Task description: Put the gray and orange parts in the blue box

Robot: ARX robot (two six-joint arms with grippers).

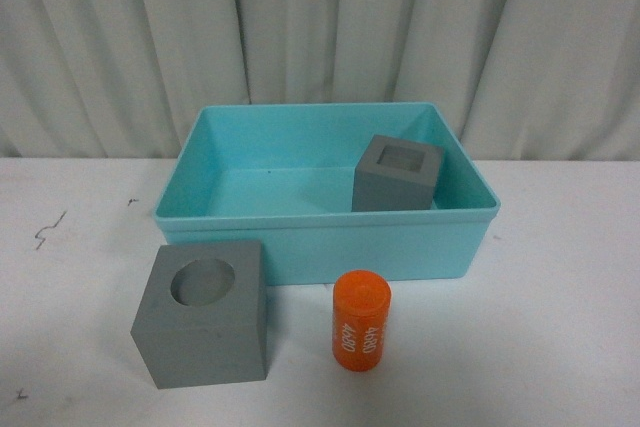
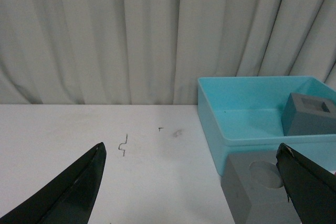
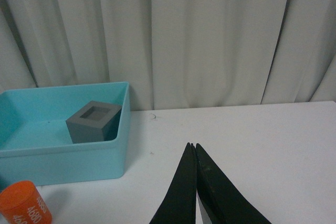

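The light blue box [image 1: 320, 242] stands in the middle of the white table. A gray cube with a square recess [image 1: 397, 174] rests inside it at the right. In front of the box sits a gray cube with a round recess [image 1: 205, 312], and to its right an upright orange cylinder [image 1: 361, 320] with white digits. Neither arm shows in the front view. My left gripper [image 2: 191, 153] is open above bare table, its one finger overlapping the round-recess cube [image 2: 257, 190]. My right gripper [image 3: 192, 145] is shut on nothing, right of the box [image 3: 68, 153] and the cylinder [image 3: 23, 203].
Pale curtains [image 1: 320, 37] hang behind the table. Small dark marks [image 1: 48, 230] dot the tabletop left of the box. Bare white table lies right of the box and around the right gripper.
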